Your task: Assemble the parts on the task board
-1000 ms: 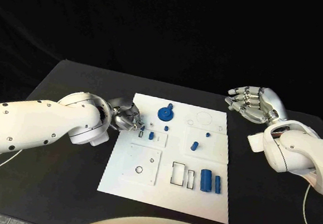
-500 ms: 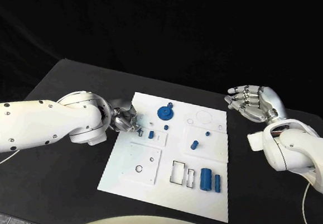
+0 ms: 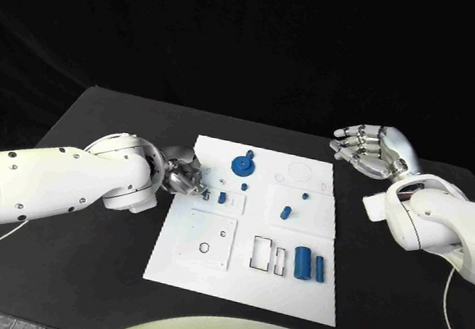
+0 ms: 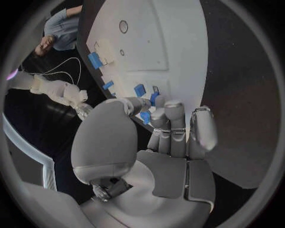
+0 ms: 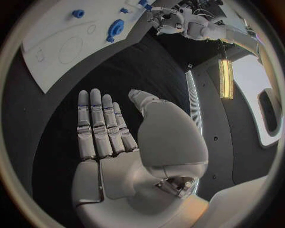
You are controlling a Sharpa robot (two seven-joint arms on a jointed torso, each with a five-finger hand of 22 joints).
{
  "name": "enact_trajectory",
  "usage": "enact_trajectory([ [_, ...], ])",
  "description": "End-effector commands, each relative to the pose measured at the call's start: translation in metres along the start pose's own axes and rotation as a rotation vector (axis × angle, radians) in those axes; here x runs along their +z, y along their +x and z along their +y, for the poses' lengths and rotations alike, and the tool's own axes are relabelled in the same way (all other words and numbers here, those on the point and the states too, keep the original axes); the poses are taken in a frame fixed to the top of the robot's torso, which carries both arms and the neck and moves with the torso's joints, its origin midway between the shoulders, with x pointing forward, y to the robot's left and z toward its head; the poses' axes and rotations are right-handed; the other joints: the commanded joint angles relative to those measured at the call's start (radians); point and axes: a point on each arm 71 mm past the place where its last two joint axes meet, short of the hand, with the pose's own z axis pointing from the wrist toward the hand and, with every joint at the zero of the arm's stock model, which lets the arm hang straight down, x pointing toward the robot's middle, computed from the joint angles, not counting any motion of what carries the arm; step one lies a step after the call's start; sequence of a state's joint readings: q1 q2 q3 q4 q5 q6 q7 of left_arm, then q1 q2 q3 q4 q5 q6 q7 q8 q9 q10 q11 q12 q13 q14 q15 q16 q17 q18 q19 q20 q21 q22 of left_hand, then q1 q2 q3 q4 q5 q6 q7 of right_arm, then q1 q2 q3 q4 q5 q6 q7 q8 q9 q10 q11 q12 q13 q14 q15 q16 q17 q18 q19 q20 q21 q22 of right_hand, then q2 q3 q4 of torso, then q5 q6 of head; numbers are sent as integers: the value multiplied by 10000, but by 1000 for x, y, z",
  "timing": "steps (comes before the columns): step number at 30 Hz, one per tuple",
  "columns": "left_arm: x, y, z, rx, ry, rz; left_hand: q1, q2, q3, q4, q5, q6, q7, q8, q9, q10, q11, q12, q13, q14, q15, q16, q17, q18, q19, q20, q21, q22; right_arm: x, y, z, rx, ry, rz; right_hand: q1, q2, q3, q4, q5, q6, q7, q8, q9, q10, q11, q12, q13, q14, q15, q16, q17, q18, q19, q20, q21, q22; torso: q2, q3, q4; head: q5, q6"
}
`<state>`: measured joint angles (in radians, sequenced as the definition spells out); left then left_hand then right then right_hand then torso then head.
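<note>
Two white arms reach over the black worktop [image 3: 79,275], on which the flat white rectangular task board [image 3: 279,290] lies near the middle. The left hand [image 3: 184,177] sits at the board's left edge, toward the far end, its silver fingers [image 4: 168,124] curled together over the board surface; a small blue part [image 4: 145,117] shows between the fingertips, apparently pinched, though the hold is partly hidden. The right hand [image 3: 371,151] hovers off the board's far right corner, above bare worktop, fingers part bent, loosely curved toward the thumb, holding nothing.

Among the pieces, the round blue gear-like disc [image 3: 242,166] stands near the board's far edge, two long blue cylinders [image 3: 310,267] lie side by side toward the near right, a short blue peg [image 3: 286,214] rests at mid-board, and small blue blocks [image 3: 222,198] sit just beside the left fingertips.

Risk, as I judge it: the pinched part is small and the seated blocks are very close, so a slightly tilted insertion could jam it, or the curled fingers could knock a neighbouring block out of its place. A light pinch could also let the part slip onto the board.
</note>
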<state>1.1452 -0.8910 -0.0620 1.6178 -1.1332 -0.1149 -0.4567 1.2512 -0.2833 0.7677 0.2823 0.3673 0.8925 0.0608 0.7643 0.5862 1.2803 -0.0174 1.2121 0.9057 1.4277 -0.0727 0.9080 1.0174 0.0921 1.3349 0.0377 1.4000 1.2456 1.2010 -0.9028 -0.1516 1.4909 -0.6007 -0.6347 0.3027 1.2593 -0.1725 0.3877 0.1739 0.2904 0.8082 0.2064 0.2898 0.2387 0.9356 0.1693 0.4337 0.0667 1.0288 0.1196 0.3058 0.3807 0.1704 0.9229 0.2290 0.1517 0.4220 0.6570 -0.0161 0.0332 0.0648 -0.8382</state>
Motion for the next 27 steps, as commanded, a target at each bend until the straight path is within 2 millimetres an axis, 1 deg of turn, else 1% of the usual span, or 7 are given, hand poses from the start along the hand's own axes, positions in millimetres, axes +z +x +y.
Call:
enact_trajectory([
  [1,0,2,-3,206,252,184,-79,47,1919,-1854,59,59,-5,33,-9,-32,0,-33,-20,9,-35,5,3,-105,-30,-16,1,-29,0,2,0,17,-56,136,-96,-21,-49,-5,49,29,332,-48,-15,-59,43,-39,-14,-11,42,-53,-11,94,-9,53,-53,-14,1,-3,3,-3,-8],
  [5,1,3,-5,290,361,178,-79,47,1919,-1854,59,59,-5,33,-9,-32,0,-33,-20,9,-35,5,3,-105,-30,-16,1,-29,0,2,0,21,-52,148,-96,-21,-49,-5,49,29,332,-48,-15,-59,43,-39,-14,-11,42,-53,-11,94,-9,53,-53,-14,4,-1,9,-38,-27],
  [8,1,3,-7,376,449,160,-81,46,1927,-1859,53,57,-4,30,-13,-17,2,-13,20,10,-33,6,4,-106,-30,-16,2,-27,0,3,0,24,-50,156,-97,-19,-50,-4,50,28,333,-48,-15,-61,43,-39,-14,-11,43,-58,-11,94,-12,54,-57,-19,5,-10,10,-76,-40],
  [13,2,4,-8,444,513,174,-81,45,1929,-1862,51,58,-4,30,-14,-13,2,-9,29,10,-33,5,3,-108,-24,-16,6,-18,0,3,0,25,-46,159,-97,-19,-50,-4,50,28,333,-48,-15,-61,43,-39,-14,-11,43,-58,-11,94,-12,54,-57,-19,7,-3,5,-56,-53],
  [27,3,5,-8,578,471,309,-82,42,1942,-1875,45,63,-5,28,-21,-8,1,-4,41,12,-32,8,6,-113,-12,-15,17,2,0,4,-1,36,-35,178,-97,-19,-50,-4,50,28,333,-48,-15,-61,43,-39,-14,-11,43,-58,-11,94,-12,54,-57,-19,-2,-9,12,-34,-80],
])
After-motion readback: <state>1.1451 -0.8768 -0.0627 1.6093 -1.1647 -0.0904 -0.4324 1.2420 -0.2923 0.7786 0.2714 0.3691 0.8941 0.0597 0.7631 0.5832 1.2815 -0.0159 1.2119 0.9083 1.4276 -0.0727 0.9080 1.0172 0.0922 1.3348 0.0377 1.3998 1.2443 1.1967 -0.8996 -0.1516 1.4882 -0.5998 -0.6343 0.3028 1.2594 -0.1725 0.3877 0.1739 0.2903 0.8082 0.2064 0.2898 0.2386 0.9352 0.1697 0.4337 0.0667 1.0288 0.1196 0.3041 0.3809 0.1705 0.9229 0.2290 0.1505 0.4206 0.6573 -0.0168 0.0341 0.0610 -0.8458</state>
